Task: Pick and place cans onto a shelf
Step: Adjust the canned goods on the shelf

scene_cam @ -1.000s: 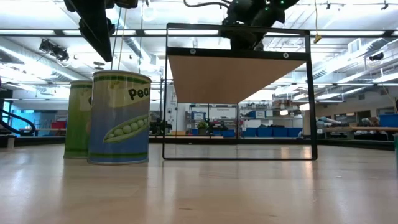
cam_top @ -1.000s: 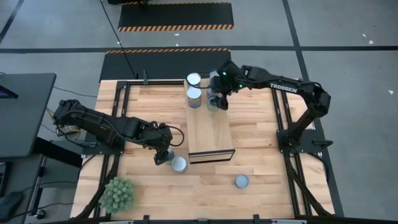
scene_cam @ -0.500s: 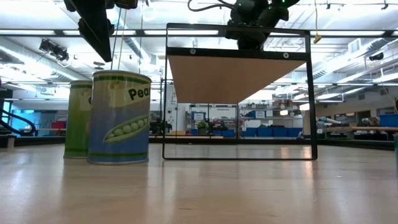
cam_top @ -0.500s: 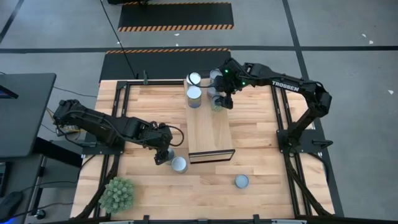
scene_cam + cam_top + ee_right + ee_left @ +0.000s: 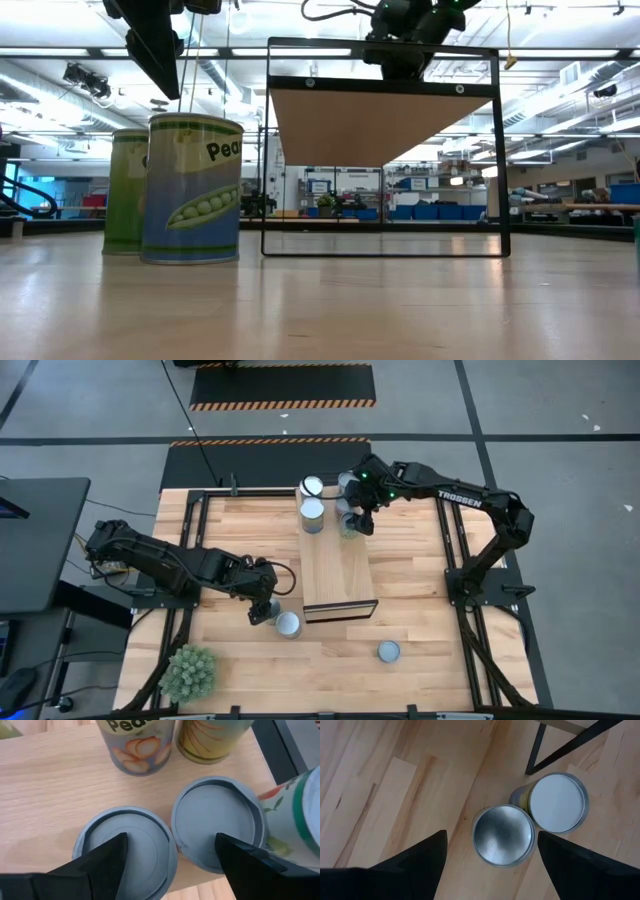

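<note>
Below your left pincer (image 5: 490, 865), two upright cans touch on the counter: one dull silvery top (image 5: 503, 834) between the fingers, one paler top (image 5: 556, 802) just beyond, by the shelf (image 5: 338, 565) leg. Under your right pincer (image 5: 170, 855), two grey-topped cans (image 5: 125, 850) (image 5: 217, 822) stand side by side on the shelf, with two labelled cans (image 5: 137, 742) (image 5: 210, 737) beyond them.

White lettering reading "TROSSEN" runs along the right arm (image 5: 462, 501), behind its gripper. "Pea", cut off, shows on a green pea-pictured can (image 5: 192, 188) on the table and again on a peach-labelled can (image 5: 138, 742) ahead of the right gripper's fingers.
</note>
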You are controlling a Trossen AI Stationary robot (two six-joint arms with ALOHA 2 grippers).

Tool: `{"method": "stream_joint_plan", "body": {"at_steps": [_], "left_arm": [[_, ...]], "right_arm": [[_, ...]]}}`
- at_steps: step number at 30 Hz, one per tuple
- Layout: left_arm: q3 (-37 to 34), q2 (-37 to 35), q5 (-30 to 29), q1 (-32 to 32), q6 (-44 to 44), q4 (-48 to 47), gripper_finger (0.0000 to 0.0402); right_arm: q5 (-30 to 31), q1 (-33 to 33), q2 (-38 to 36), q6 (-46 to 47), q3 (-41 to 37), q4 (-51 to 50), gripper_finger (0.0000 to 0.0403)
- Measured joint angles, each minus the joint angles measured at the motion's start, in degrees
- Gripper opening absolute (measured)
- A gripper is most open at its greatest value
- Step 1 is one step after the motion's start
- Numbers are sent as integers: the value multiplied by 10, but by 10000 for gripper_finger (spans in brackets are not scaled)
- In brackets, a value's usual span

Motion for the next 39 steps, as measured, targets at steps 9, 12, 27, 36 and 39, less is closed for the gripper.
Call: {"method": "stream_joint_plan", "body": {"at_steps": [9,12,27,36,39], "left_arm": [[0,0,0,0,0,0,315],[0,0,0,0,1,0,315],[0,0,0,0,2,0,315],[0,0,0,0,2,0,315],[0,0,0,0,2,0,315]], "right_arm": [[15,3,-29,14,-2,17,308],[15,4,-42,18,-2,18,308],[-18,-114,-73,89,-1,30,308],[-138,-204,-73,278,-28,70,308],[-180,-229,-72,356,-54,96,308]]}}
